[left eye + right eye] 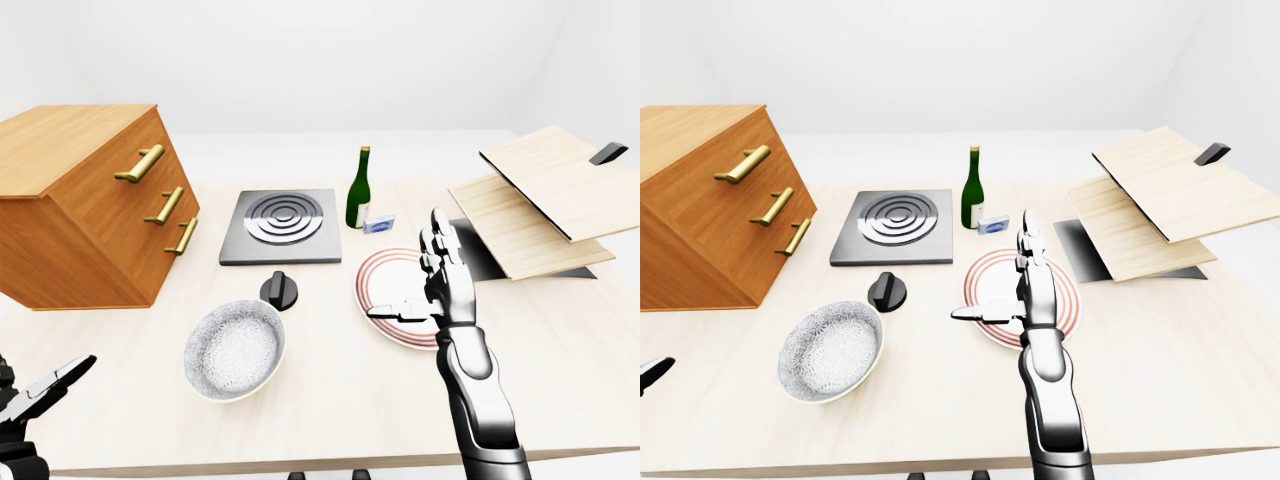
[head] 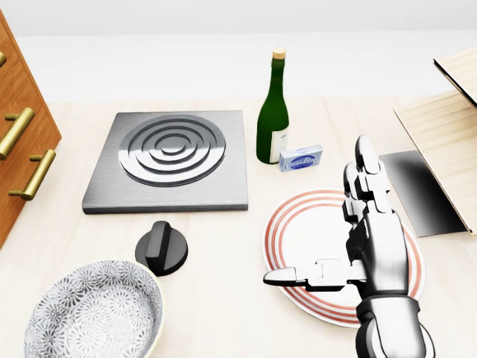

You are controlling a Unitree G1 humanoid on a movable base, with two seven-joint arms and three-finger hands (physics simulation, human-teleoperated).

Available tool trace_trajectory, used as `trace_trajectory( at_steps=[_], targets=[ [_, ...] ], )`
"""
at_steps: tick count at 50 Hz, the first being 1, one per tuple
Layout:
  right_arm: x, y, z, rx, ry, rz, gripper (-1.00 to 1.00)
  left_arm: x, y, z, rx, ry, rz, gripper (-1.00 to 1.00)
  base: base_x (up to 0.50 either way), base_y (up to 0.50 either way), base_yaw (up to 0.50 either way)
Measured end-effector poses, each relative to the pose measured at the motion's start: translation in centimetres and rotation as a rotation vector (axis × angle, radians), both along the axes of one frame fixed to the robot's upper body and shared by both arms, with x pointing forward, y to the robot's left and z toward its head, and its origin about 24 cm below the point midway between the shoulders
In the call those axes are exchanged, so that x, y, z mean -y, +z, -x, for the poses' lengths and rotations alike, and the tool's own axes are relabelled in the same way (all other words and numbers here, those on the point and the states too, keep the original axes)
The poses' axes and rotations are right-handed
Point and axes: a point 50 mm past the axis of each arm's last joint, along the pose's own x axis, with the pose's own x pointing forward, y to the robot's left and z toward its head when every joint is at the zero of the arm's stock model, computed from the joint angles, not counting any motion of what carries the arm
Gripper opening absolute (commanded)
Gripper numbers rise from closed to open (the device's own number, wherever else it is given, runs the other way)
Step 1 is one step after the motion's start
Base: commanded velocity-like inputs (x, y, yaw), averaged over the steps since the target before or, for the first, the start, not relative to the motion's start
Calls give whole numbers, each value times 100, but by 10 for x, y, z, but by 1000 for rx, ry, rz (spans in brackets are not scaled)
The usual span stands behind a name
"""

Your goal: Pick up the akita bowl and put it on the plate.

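The akita bowl [image 1: 235, 349] sat on the table [image 1: 330, 400] just below the black knob [image 2: 161, 250], well apart from the right hand [image 2: 378, 253], whose fingers [image 2: 364, 160] stood spread open over the striped plate [image 2: 298, 231], gripping nothing. Only the left-eye view clearly showed the left hand [image 1: 35, 395], splayed and empty at bottom left, apart from the bowl.

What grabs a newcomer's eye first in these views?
The silver right robot hand, open with its fingers pointing up, rises from the head view's bottom edge and overlaps the red-ringed plate in the picture. Next comes the patterned akita bowl, empty, to the lower left of the plate in the left-eye view. The big wooden drawer chest fills that view's left.
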Motion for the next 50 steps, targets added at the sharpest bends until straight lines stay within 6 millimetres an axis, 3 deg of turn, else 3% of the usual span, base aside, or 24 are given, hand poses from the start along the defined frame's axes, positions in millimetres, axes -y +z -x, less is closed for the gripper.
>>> trace_trajectory(
  at_steps=[10, 36, 50],
  targets=[
    [0, 0, 0, -1, -1, 3, 100, 0, 1, 2, -2, 2, 0, 100, 40, 0, 0],
    [-11, 0, 6, 2, 60, 81, 100, -1, -1, 1, -1, 4, 0, 100, 0, 0, 0],
    [-25, 7, 12, 34, 106, 225, 100, -1, 0, 1, 0, 6, 1, 100, 0, 0, 0]
  ],
)
